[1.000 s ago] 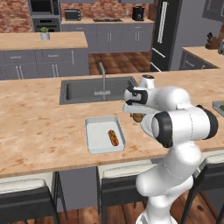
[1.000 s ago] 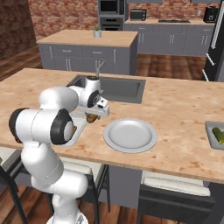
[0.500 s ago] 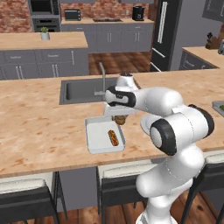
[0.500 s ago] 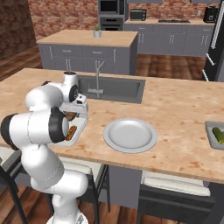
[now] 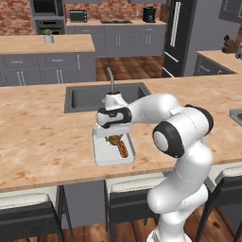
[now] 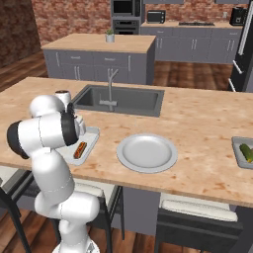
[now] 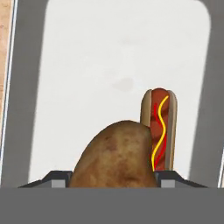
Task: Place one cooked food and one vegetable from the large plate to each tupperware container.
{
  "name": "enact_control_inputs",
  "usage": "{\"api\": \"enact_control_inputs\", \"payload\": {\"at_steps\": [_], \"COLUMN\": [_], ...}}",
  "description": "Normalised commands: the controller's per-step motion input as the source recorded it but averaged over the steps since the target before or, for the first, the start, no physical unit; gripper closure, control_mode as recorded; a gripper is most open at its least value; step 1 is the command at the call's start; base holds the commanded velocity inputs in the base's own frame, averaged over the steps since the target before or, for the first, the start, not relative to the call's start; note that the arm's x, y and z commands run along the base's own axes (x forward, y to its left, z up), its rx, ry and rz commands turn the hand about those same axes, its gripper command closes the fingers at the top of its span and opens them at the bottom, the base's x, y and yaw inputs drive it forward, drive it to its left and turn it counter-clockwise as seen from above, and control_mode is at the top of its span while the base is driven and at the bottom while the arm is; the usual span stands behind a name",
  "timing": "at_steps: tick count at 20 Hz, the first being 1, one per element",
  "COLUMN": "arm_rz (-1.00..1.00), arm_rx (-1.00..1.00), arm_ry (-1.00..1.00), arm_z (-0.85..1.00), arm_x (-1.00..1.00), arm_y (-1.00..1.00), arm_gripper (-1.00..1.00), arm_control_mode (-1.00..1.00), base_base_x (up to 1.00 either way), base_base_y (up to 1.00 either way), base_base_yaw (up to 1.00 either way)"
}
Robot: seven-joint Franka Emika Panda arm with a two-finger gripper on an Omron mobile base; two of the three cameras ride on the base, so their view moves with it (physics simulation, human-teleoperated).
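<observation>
Brown and rough-skinned, a potato (image 7: 114,155) sits clamped between the jaws of the gripper (image 5: 114,138), held just above the near tupperware container (image 5: 105,156), where a hot dog (image 7: 159,127) lies, with the large plate (image 6: 147,152) empty alongside.

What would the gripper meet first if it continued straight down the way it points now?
Probably the pale grey floor of the rectangular tupperware container, close beside the hot dog in its bun. The gripper holds a brown potato, which would touch first; depth is unclear.
</observation>
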Motion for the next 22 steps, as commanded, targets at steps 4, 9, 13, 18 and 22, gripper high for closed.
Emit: {"api": "enact_control_inputs", "payload": {"at_steps": [4,9,13,18,22], "arm_rz": [0.0,0.0,0.0,0.0,0.0], "arm_rx": [-0.09,-0.01,0.0,0.0,0.0], "arm_ry": [0.0,-0.02,0.0,0.0,0.0], "arm_z": [-0.45,-0.08,0.0,0.0,0.0], "arm_x": [0.0,0.0,0.0,0.0,0.0], "arm_y": [0.35,0.03,-0.01,-0.02,-0.01], "arm_gripper": [1.0,1.0,-1.0,-1.0,-1.0], "arm_control_mode": [-1.0,-1.0,-1.0,-1.0,-1.0], "base_base_x": [0.0,0.0,0.0,0.0,0.0], "base_base_y": [0.0,0.0,0.0,0.0,0.0], "base_base_yaw": [0.0,0.0,0.0,0.0,0.0]}}
